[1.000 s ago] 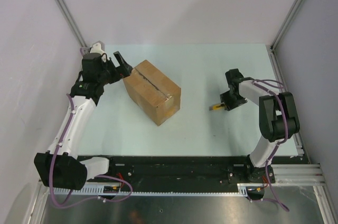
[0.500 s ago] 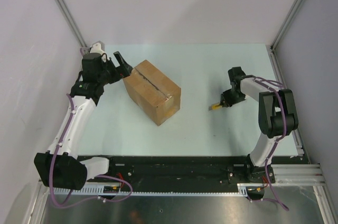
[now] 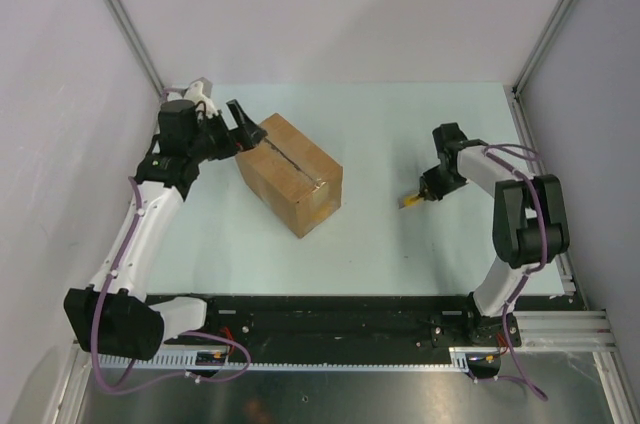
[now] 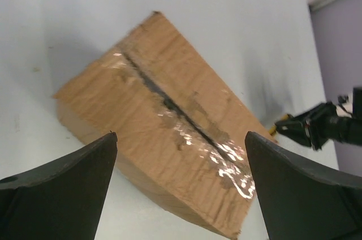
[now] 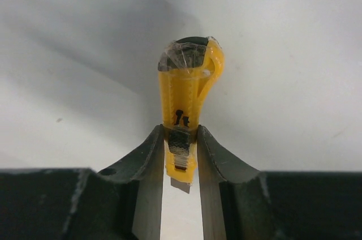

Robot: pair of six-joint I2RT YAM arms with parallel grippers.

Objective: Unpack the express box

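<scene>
The express box (image 3: 290, 174) is a brown cardboard carton lying at an angle left of centre on the table. Its top seam (image 4: 169, 103) is dark, with glossy tape around it. My left gripper (image 3: 246, 127) hovers open over the box's far-left corner. From the left wrist, its fingers straddle the box (image 4: 169, 155) without touching it. My right gripper (image 3: 431, 188) is on the right side of the table, shut on a yellow utility knife (image 3: 412, 200). The right wrist shows both fingers pressed on the knife's (image 5: 186, 98) slider end, with a short blade tip between them.
The pale table (image 3: 380, 254) is bounded by white walls at the left, back and right, with metal posts (image 3: 120, 14) in the far corners. A black rail (image 3: 330, 324) runs along the near edge between the arm bases.
The right jaws have closed onto the knife, and the right wrist has shifted slightly. The left gripper has swung a little right, over the box's far corner. The box has not moved.
</scene>
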